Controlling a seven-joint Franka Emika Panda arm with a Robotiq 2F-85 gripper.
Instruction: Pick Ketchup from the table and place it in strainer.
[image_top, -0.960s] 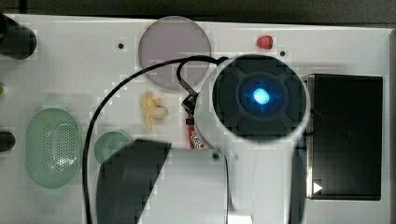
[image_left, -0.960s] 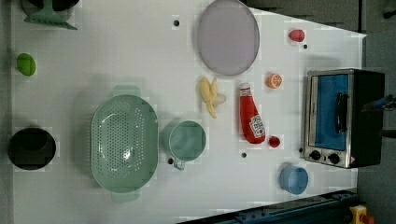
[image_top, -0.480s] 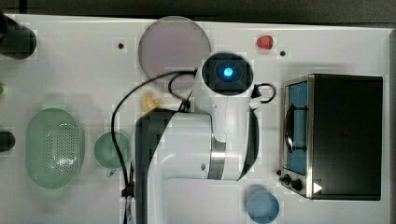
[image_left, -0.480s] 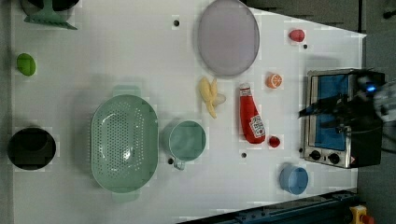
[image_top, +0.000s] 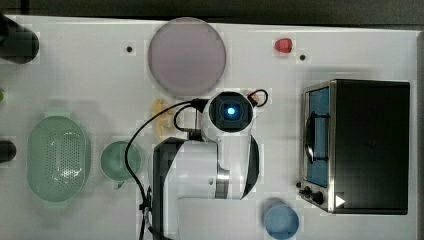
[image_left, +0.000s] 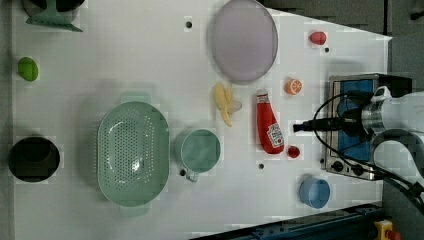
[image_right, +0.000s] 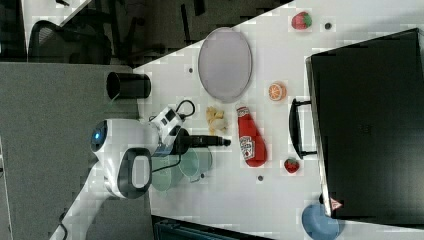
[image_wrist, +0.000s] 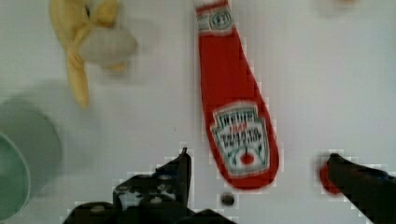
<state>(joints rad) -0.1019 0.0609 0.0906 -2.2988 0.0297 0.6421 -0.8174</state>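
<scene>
Red plastic ketchup squeeze bottle (image_left: 268, 126) with white cap and label is seen lying flat on the white table (image_left: 125, 55), centre-right of the left view, cap toward the grey round plate (image_left: 243, 40). Pale green oval perforated strainer (image_left: 132, 153) sits well apart at centre-left, past the green cup (image_left: 199, 150). Gripper (image_wrist: 254, 175) is held above the bottle's base, fingers (image_wrist: 180, 170) spread wide, nothing gripped. Peeled banana (image_left: 225, 102) lies just beside the bottle.
</scene>
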